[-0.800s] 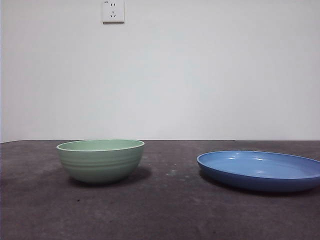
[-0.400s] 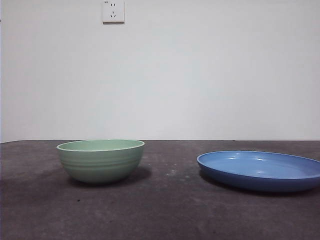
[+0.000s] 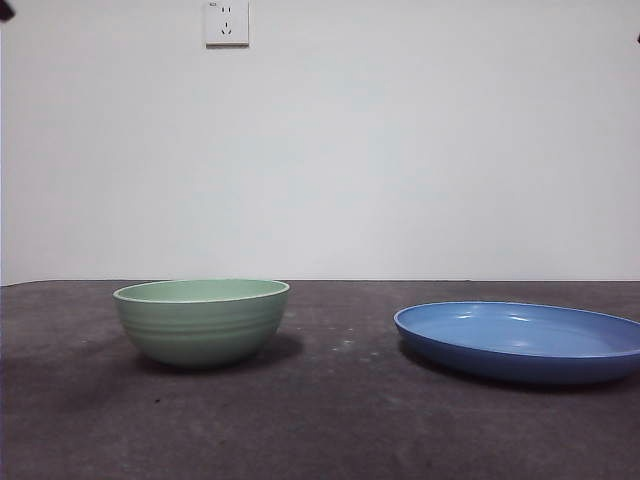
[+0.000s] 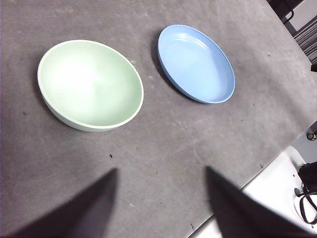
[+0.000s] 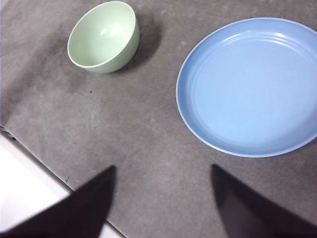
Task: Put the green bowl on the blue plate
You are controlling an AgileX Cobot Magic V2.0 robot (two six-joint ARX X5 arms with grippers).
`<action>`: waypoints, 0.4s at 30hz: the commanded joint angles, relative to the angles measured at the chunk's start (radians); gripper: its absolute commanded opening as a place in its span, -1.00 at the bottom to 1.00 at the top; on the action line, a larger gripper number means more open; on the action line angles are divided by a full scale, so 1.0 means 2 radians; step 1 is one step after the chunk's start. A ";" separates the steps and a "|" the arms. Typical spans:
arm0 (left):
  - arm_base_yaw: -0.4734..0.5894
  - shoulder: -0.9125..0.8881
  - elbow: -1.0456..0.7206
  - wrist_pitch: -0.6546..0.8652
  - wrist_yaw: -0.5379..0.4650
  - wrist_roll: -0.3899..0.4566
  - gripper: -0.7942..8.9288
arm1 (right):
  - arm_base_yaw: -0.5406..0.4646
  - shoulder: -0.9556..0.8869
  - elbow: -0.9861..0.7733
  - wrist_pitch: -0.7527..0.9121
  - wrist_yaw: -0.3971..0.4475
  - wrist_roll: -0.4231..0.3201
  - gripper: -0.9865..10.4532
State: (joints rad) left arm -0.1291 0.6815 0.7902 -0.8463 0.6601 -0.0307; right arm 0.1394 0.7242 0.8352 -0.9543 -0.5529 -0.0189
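Glazed ware: green bowl [image 3: 201, 320] upright and empty on the dark grey table [image 3: 330, 420], well apart from the blue plate [image 3: 520, 340], which also lies bare.
Surface: both pieces glossy; the bowl's outer wall carries horizontal ridges under a lighter rim.
Handling (judged): ceramic, so rigid, moderately heavy, slippery and prone to chip; it should be lowered onto the plate gently, not dropped.
Grasp site (judged): the rim, one jaw inside the wall and one outside, on the side nearest the arm that takes it.
Left gripper [image 4: 161, 198]: raised above the table, jaws spread apart and empty; bowl closer to it than the plate.
Right gripper [image 5: 163, 198]: likewise raised, jaws spread, nothing between them; plate closer to it.
Background: white wall socket [image 3: 226, 22] above the bowl.
Progress (judged): bowl untouched, transfer not yet begun.
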 commanded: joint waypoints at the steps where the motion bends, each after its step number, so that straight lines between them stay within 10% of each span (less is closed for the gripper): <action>1: -0.001 0.002 0.009 0.001 0.003 0.009 0.00 | 0.002 0.003 0.009 0.002 0.001 0.004 -0.18; 12: -0.001 0.004 0.010 0.004 -0.004 0.004 0.00 | 0.002 0.003 0.009 0.002 0.001 0.004 -0.18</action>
State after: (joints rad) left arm -0.1295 0.6819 0.7902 -0.8463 0.6544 -0.0277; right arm 0.1394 0.7242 0.8352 -0.9539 -0.5499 -0.0185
